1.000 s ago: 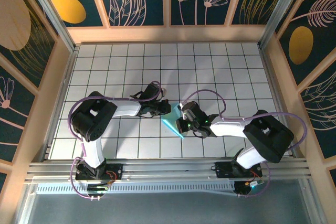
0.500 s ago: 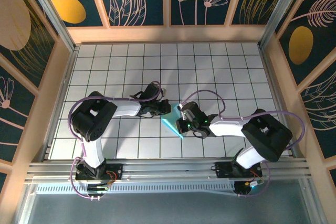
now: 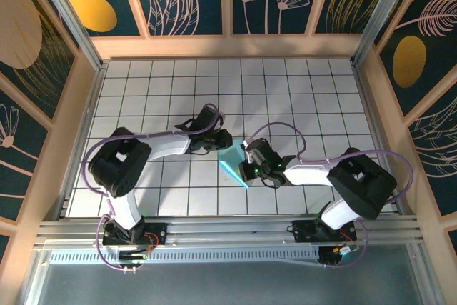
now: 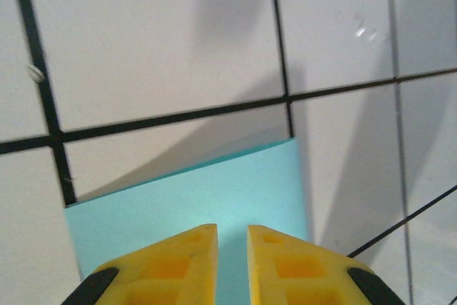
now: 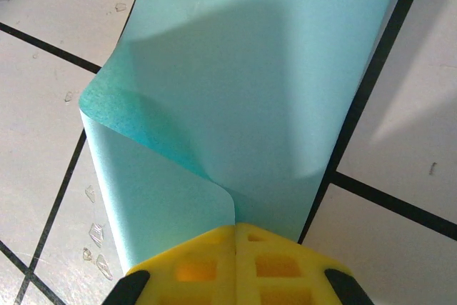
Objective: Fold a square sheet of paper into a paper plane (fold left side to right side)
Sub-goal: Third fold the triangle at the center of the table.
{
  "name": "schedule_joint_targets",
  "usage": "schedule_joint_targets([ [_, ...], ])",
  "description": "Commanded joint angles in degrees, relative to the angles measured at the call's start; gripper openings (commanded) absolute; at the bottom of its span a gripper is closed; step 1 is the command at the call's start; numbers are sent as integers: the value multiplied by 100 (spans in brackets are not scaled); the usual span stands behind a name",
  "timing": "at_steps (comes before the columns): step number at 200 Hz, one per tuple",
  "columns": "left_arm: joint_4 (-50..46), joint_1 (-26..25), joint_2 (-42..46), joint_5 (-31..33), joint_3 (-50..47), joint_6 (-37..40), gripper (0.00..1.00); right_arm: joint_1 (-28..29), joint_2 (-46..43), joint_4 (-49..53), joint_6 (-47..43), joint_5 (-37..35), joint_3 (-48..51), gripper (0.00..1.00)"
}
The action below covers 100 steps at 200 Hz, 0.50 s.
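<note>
Finding: the square sheet of paper (image 3: 230, 166) sits just below the centre of the top view, between the two grippers on the gridded table (image 3: 300, 91).

The right gripper (image 5: 235, 237), at the bottom edge of its wrist view, has its fingers pressed together on a curled-over edge of the sheet. The loop of paper spreads up through the middle of that frame and is not yet creased.

The left gripper (image 4: 232, 248), at the bottom of its own view, stands a narrow slit apart over the flat part of the sheet. I cannot tell whether its tips touch the paper.

Judgement: the fold-over is partway done. I would pin the lower layer with the left tips, carry the pinched edge across until the edges line up, and only then flatten it. I would work low and slowly so the sheet neither drags nor skews.
</note>
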<state>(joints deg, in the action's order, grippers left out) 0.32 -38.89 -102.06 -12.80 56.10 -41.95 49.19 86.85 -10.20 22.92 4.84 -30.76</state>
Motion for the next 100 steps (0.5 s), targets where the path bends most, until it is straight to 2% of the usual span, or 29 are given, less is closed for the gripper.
schedule_joint_targets([
  [1,-128,42,708,260,-1,112,15,-26,209,335,46,34,115,0],
  [21,114,33,1109,-4,-626,-13,10,-32,234,316,49,52,106,0],
  [56,772,-153,1464,-494,-1488,-504,8,-31,290,312,47,96,107,0],
  [100,1355,-624,1121,-672,-1643,-880,7,-32,320,330,57,131,106,0],
])
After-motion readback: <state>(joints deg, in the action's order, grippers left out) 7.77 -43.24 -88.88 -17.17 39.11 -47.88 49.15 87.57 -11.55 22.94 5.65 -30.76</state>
